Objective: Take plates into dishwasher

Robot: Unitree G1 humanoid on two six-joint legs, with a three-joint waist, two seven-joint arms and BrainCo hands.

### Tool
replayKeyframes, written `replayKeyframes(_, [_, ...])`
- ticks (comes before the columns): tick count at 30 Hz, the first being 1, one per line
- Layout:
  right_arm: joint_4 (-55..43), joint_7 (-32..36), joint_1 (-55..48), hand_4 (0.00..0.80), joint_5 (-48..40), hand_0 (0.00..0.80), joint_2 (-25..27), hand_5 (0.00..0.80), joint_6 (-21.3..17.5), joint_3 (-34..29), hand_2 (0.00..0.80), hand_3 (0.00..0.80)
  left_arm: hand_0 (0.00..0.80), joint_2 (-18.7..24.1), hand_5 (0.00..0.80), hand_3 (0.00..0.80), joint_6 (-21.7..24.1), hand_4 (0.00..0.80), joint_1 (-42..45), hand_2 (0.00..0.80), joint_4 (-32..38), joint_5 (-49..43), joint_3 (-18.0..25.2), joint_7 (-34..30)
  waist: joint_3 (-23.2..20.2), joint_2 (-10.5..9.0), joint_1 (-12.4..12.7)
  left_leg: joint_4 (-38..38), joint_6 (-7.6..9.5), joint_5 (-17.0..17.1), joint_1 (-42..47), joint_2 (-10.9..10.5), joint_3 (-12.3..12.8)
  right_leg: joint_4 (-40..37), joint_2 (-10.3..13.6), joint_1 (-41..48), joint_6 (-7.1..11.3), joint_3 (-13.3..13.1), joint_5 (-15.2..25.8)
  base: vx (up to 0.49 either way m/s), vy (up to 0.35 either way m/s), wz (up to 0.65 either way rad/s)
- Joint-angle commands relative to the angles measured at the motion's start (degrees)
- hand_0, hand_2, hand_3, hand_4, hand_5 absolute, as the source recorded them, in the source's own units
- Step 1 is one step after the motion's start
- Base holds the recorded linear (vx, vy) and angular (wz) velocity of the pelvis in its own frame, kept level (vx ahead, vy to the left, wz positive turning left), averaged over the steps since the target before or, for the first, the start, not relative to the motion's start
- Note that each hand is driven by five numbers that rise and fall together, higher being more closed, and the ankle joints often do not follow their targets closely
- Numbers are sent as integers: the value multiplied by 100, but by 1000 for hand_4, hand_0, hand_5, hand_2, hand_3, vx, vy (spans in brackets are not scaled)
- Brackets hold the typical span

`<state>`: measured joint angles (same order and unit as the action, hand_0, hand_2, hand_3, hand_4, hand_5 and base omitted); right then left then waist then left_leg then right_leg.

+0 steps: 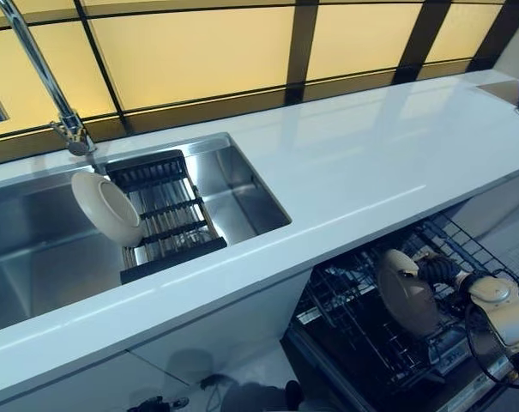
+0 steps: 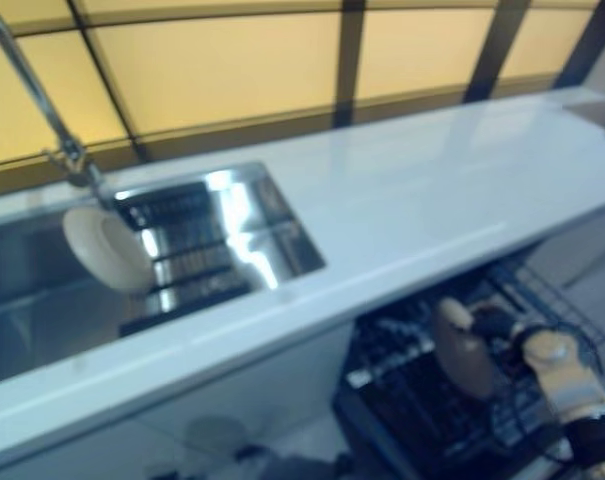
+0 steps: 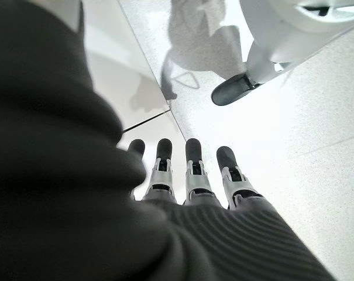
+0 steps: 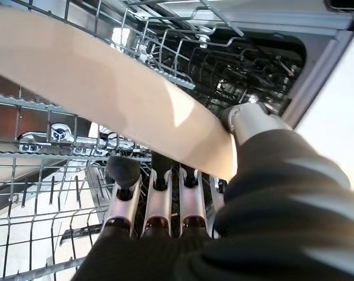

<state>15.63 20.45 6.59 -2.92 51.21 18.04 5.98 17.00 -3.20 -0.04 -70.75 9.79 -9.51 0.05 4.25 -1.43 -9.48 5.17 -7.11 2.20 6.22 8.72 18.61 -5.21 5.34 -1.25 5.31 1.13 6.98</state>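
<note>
My right hand point(image 1: 443, 276) holds a beige plate point(image 1: 407, 293) on edge over the pulled-out dishwasher rack point(image 1: 362, 330) below the counter. In the right wrist view the plate point(image 4: 106, 88) is pinched between the thumb and the fingers point(image 4: 159, 202), above the rack's wires point(image 4: 42, 234). A second cream plate point(image 1: 107, 208) leans upright in the black drying rack point(image 1: 169, 215) inside the sink. My left hand point(image 3: 188, 181) shows in the left wrist view and at the bottom edge of both eye views, fingers straight and holding nothing, pointing down at the floor.
A white counter point(image 1: 371, 163) runs from the steel sink point(image 1: 36, 249) to the right, above the open dishwasher. A tall tap point(image 1: 49, 86) stands behind the sink. Lit yellow panels with dark bars line the back wall.
</note>
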Motion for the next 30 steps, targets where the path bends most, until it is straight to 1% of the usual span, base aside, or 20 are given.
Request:
replayKeyframes(1, [195,-214,444,800,179,800,-247,800,-350,181,800,800,0,308,0,0,-4,0,-236,0,-35,17,173,88,75,-346,118,-17,247,-211,47,-81,-204,21,270,171,386,252,-84,0,0,0])
replayKeyframes(5, [395,-274,473,800,271,800,-402,800,-396,286,800,800,0,300,0,0,7,0,-243,0,6,21,147,57,74,-321,160,-17,246,-208,34,-90,-243,21,286,176,389,286,-91,-2,-2,1])
replayKeyframes(12, [750,-294,437,800,752,800,-611,800,-522,527,800,800,0,274,0,0,4,0,-252,0,106,34,105,-14,77,-295,226,-17,251,-207,30,-95,-288,21,311,194,395,330,-98,-8,-9,5])
replayKeyframes(18, [1151,-402,535,800,916,800,-800,800,-471,730,800,800,0,259,0,0,-41,0,-290,0,147,17,49,-27,81,-274,289,-17,255,-204,20,-98,-353,21,319,209,389,349,-109,-1,-6,4])
replayKeyframes(30, [2482,-614,758,800,1216,800,-1129,800,-587,1056,800,800,0,259,0,0,-36,0,-409,0,118,-2,-131,-42,85,-194,472,-17,265,-192,-8,-109,-504,21,343,246,372,428,-131,0,-4,5])
